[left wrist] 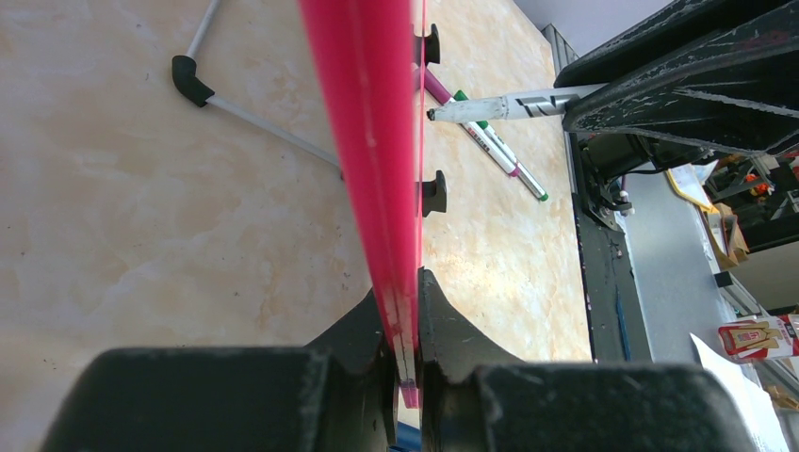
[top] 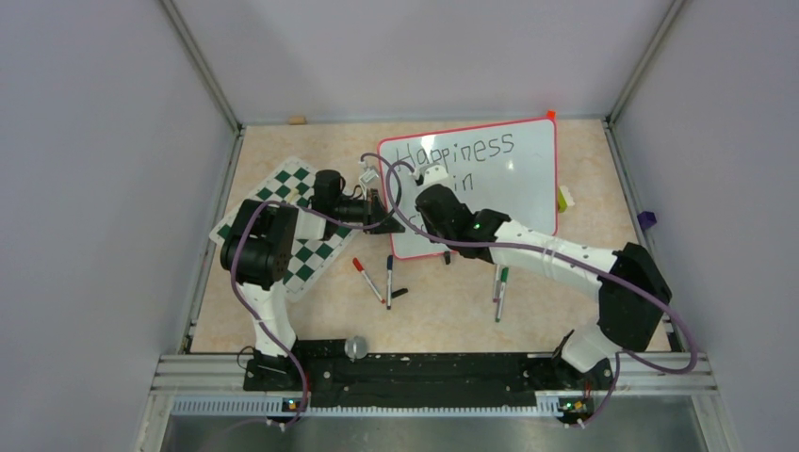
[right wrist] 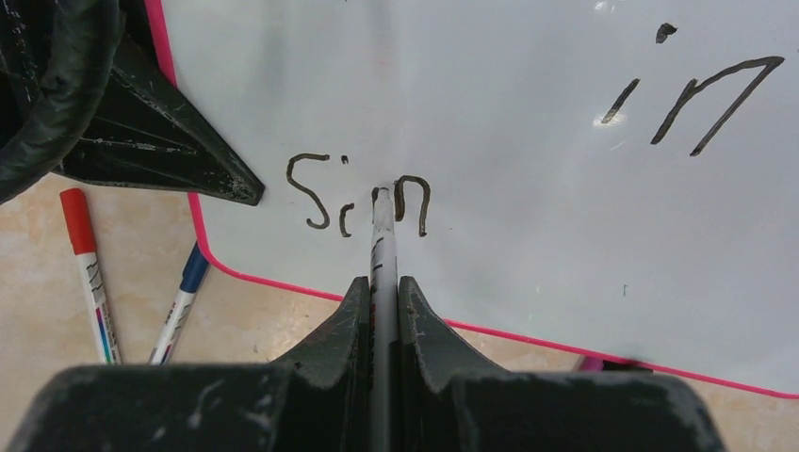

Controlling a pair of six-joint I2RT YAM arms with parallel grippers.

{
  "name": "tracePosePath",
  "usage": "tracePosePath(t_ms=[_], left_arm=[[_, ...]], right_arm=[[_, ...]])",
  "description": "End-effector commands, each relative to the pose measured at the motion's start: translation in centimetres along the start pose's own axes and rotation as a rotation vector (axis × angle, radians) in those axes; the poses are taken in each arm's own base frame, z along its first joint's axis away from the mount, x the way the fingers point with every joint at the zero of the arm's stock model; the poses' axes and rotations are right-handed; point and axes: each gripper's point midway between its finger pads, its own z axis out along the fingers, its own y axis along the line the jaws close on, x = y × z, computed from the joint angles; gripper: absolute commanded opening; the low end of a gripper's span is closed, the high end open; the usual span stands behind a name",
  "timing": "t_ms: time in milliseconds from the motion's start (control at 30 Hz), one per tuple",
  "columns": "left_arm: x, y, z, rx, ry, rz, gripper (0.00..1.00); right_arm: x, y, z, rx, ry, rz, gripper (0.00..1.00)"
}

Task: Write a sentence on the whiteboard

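So the whiteboard (top: 528, 188) sits toward the far side of the table (top: 433, 325), a bit right of centre, with its red frame all around. "Happiness" is written across the top line, "in" sits below that, and there's a third line near the left edge that starts with an S. I can't read the rest of that line for sure.

The right gripper (top: 429, 179) is over the board's left part, and its fingers are squeezed tight on a pen (right wrist: 383, 235). The pen's tip touches the board right in the middle of that third line. The left gripper (top: 377, 209) comes in from the left and is pinched onto the board's red left edge. From its own wrist view you see the frame (left wrist: 363, 141) edge-on, running straight into the closed fingers.

Just left of the board is a green-and-white chess mat (top: 283, 184), partly under the left arm. On the near side there's a red-capped marker (top: 363, 273) and a blue-capped marker (top: 389, 278) lying side by side. A green-capped marker (top: 501, 282) lies off to the right of those, under the right arm.
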Motion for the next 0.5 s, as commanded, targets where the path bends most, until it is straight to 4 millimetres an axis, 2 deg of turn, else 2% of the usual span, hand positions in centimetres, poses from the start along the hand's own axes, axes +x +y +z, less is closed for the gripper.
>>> tracePosePath(t_ms=[0,233,467], left_arm=[[2.4,-0.4,0.4,0.033,0.037,-0.021,0.0],[2.4,-0.4,0.4,0.033,0.038,-0.021,0.0],[2.4,-0.4,0.4,0.033,0.038,-0.022,0.0]], right_arm=[[-2.1,0.3,0.3,-0.007,-0.049,0.034,0.0],[-1.9,0.6,0.5,-0.013,-0.045,0.034,0.0],[-0.7,0.5,0.8,-0.007,-0.013,0.029,0.0]])
